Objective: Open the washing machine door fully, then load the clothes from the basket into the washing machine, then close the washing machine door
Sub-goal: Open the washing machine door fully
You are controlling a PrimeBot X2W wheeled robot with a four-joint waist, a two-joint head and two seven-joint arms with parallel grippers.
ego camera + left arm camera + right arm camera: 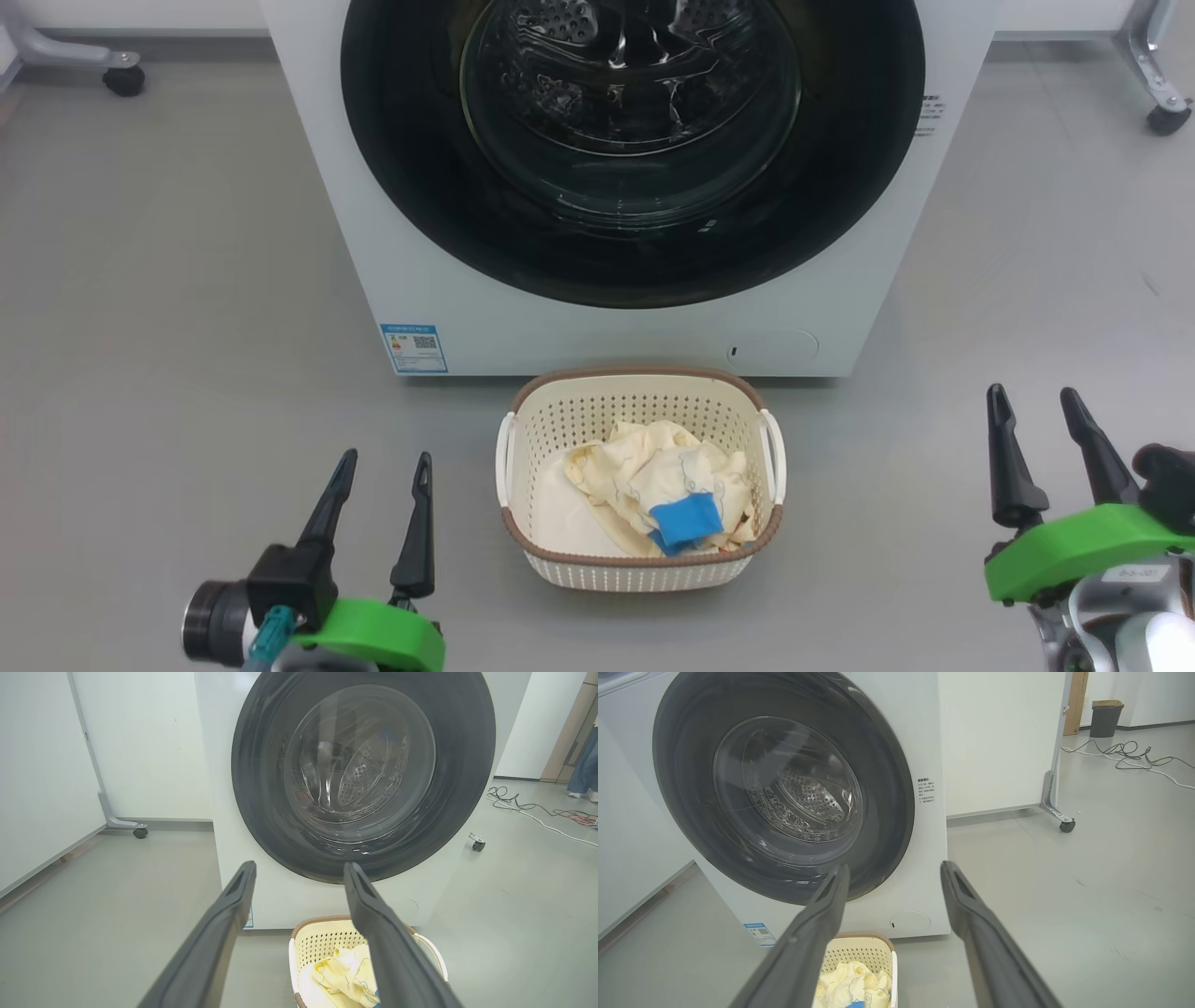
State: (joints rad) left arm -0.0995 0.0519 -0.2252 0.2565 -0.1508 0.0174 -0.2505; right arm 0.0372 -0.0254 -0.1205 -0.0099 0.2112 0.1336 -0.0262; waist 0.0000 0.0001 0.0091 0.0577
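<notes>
On the grey floor (187, 280) stands the big white washing machine (373, 233), at the far side from us. Its round black door (420, 187) is shut flat against the front, so we think opening it comes first. The basket (635, 571) sits on the floor just in front of the machine, with the clothes (653, 485) inside. The door lies ahead of our two grippers and higher up. Our left gripper looks a bit nearer to it than our right gripper. Both have their fingers spread wide, holding nothing and touching nothing.
</notes>
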